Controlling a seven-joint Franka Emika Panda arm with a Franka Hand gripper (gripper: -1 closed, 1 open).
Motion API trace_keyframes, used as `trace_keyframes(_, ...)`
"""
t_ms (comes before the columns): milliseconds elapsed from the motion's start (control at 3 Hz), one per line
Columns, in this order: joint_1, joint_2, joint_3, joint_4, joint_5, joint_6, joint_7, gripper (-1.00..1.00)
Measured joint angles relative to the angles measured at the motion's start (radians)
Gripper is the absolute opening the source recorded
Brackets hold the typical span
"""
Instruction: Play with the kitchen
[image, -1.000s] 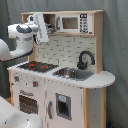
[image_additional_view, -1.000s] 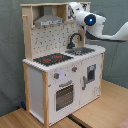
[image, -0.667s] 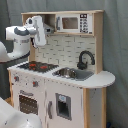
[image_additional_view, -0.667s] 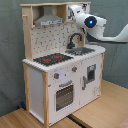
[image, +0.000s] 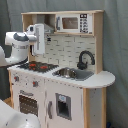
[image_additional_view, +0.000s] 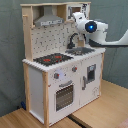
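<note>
Your gripper (image: 40, 49) hangs in front of the kitchen with the red-ringed stovetop (image: 38, 66) and grey hood (image_additional_view: 48, 19); the hand is closed.

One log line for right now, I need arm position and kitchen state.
arm: raised in front of kitchen | gripper: clear of hood, holding nothing seen | oven door: closed | sink: untouched

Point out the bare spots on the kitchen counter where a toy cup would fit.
On the kitchen, the rounded counter end right of the sink is bare in the first exterior view. The faucet crowds the sink's back edge, and the arm hangs in front of the kitchen.
</note>
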Motion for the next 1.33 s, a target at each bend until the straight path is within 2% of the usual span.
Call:
trace_keyframes(333,0.010,0.000,-0.001,-0.013,0.011,-0.012,0.012,-1.00)
trace_keyframes(667,0.014,0.000,-0.002,-0.018,0.018,-0.018,0.017,1.00)
trace_keyframes(1000,0.029,0.000,-0.010,-0.036,0.074,-0.055,0.030,1.00)
trace_keyframes(1333,0.033,0.000,0.001,-0.062,0.178,-0.085,0.031,1.00)
